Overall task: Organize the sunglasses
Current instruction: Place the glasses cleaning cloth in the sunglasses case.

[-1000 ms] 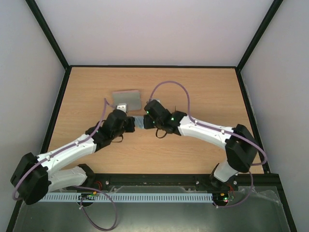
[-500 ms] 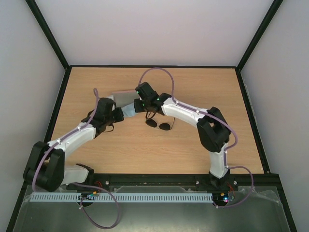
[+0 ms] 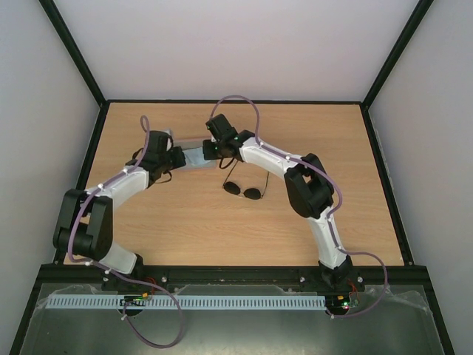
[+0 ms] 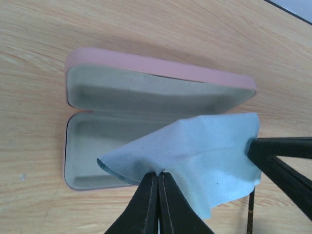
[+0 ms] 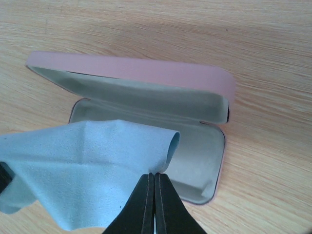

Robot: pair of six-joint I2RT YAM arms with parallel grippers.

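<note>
The sunglasses (image 3: 244, 189) are seen on the bench (image 3: 332, 148), apart from the claws; the cloth (image 4: 204, 151) is pinched by the left claw (image 4: 158, 174) and right claw (image 5: 154, 176) over the case (image 4: 146, 92).

Light wooden table (image 3: 185, 229), open pink case (image 4: 146, 92) toward the back, dark round sunglasses (image 3: 244, 191) nearby.

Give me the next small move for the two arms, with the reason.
Probably lower the cloth together into the open case: the left fingers and right fingers each pinch an edge of it, spread over the grey-lined tray, and the sunglasses lie apart on the table, not yet handled.
</note>
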